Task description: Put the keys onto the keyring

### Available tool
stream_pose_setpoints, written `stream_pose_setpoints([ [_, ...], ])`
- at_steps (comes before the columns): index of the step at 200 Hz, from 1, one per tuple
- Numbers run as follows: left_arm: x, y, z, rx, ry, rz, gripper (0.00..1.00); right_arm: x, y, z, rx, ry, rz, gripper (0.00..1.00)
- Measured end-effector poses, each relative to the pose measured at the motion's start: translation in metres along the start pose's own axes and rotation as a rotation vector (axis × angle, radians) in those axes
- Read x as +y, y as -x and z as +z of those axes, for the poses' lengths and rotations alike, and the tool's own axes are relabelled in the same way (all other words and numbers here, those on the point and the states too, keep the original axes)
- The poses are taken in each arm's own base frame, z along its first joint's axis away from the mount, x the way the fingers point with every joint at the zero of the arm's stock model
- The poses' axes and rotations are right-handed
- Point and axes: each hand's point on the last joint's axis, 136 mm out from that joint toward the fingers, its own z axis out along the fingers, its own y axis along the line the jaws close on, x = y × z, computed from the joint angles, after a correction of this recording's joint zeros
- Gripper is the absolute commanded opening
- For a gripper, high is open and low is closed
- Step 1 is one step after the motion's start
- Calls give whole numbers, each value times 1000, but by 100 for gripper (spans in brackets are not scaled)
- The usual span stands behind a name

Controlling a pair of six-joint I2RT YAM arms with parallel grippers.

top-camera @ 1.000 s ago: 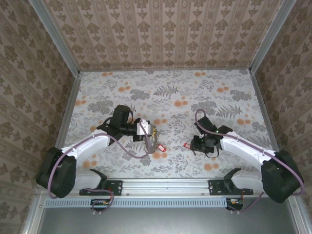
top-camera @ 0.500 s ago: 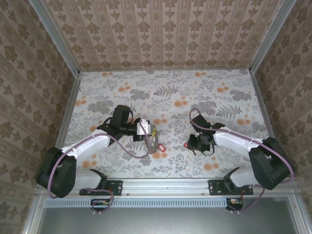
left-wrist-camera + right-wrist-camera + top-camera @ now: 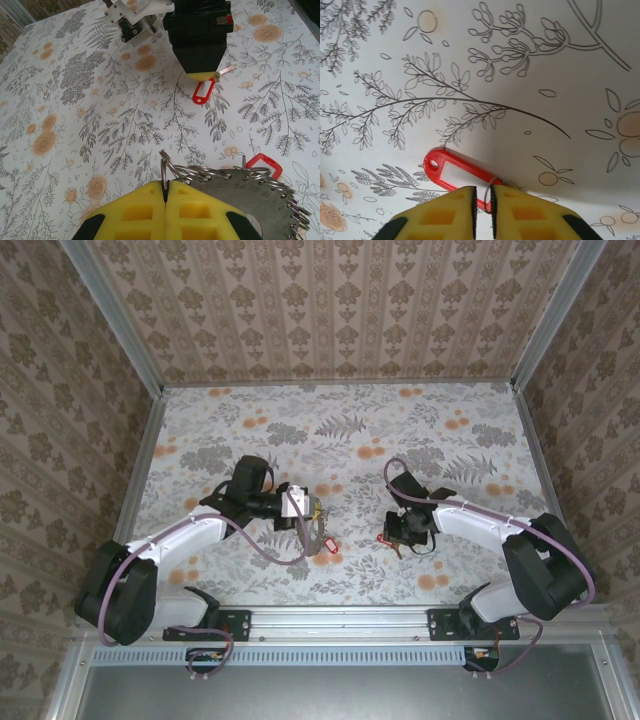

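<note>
In the left wrist view my left gripper [image 3: 165,183] is shut on a small split ring of the keyring [image 3: 250,196], a grey metal ring edged with several small loops. A key's red tag [image 3: 263,165] hangs off its far side. In the top view the left gripper [image 3: 308,518] holds it well above the floral surface. My right gripper [image 3: 392,536] sits a short way to the right, still part open around the thin wire loop of a key's red tag [image 3: 455,172]. The left wrist view shows that tag [image 3: 202,93] and the key's metal blade [image 3: 227,70] under the right gripper [image 3: 202,75].
The floor is a floral-print sheet [image 3: 350,440] with patterned walls on three sides and a metal rail [image 3: 340,620] along the near edge. A white bracket on the right arm [image 3: 137,20] shows at the top of the left wrist view.
The right gripper has moved left to its red-tagged key, closer to the left gripper, and its arm has swung round. The left arm and keyring have stayed put.
</note>
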Motion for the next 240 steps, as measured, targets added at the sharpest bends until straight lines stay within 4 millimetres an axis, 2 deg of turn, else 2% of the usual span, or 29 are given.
stream_pose_setpoints([
  [29,0,0,0,0,0,0,0,-7,-4,0,11,-32,7,26],
  [46,0,0,0,0,0,0,0,-12,-5,-1,15,-54,14,27],
  [100,-1,-1,0,6,-2,-6,0,-15,-7,-2,14,-72,28,11],
  [154,-1,-1,0,6,-2,-13,0,-13,-5,-5,1,-59,17,7],
  [166,-1,-1,0,5,-2,-28,0,-7,0,-13,-39,-22,-6,5],
  [171,-1,-1,0,4,-1,-35,0,-4,3,-18,-62,-1,-17,0],
  [197,4,8,-5,-21,19,-39,0,19,17,-50,-216,114,-156,0],
  [219,5,26,-14,-71,38,16,0,49,23,-78,-358,209,-385,0],
  [240,7,39,-22,-109,67,87,0,77,11,-95,-477,288,-653,0],
])
